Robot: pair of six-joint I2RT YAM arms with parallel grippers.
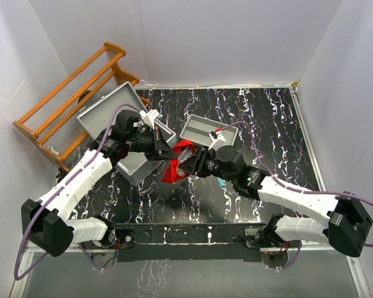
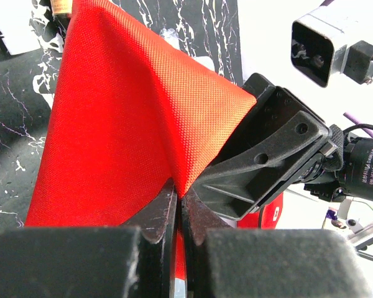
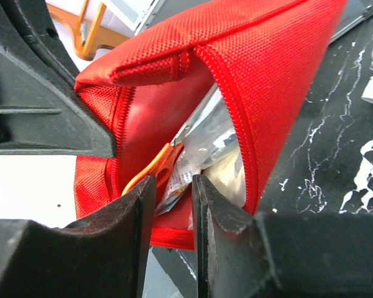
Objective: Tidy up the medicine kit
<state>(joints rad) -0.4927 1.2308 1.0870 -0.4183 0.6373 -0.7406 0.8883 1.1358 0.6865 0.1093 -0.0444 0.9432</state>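
From above, the medicine kit (image 1: 105, 112) lies open on the left of the tabletop (image 1: 267, 124), its lid tipped back against a wooden rack (image 1: 68, 99). A grey tray (image 1: 202, 127) sits just right of it. A red pouch (image 1: 173, 170) hangs by the kit's near right corner.

The left wrist view shows the left tool (image 2: 179, 202) pinched shut on a fold of the pouch fabric.

In the right wrist view, the right tool (image 3: 173, 186) stands narrowly parted at the pouch's open mouth. Foil packets (image 3: 211, 143) and an orange piece (image 3: 152, 171) show inside.
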